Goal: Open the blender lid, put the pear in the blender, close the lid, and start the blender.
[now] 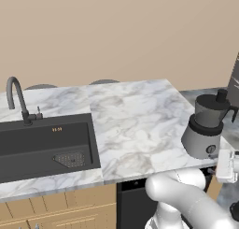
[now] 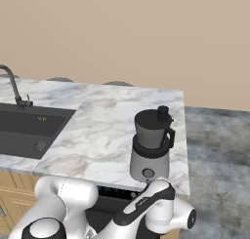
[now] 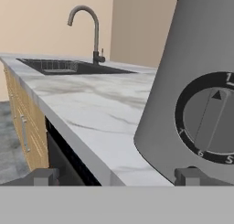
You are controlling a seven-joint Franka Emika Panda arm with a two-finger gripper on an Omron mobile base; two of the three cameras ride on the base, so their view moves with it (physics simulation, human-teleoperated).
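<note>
The blender (image 2: 150, 150) is standing upright on the marble surface (image 2: 107, 130), close to the surface's front edge and near its right-hand end. Its rounded silvery base is facing forward over that edge, with the small dark knob (image 2: 147, 173) showing low on its front. The dark translucent jar is sitting on the base, its black side handle pointing toward the right end of the surface. The blender lid (image 2: 157, 112) is lying flat across the top of the jar, its stubby knob rising off-centre, toward the handle side, so the jar is closed.

The tool (image 3: 117, 176) is hovering just in front of the blender's base, at about the height of the front edge of the surface. In the hand view its two dark fingertips (image 3: 44, 176) are standing far apart, one out before the cabinet fronts and the other under the dial, so the tool is spread wide and is holding nothing. The dial, with a pointer mark and numbers around its rim, is appearing large just above the right fingertip.

Toward the left end of the surface, a dark sink (image 1: 44, 146) is lying sunk into the marble, with a curved dark faucet (image 1: 17, 101) rising behind it. The pear is nowhere to be made out.
</note>
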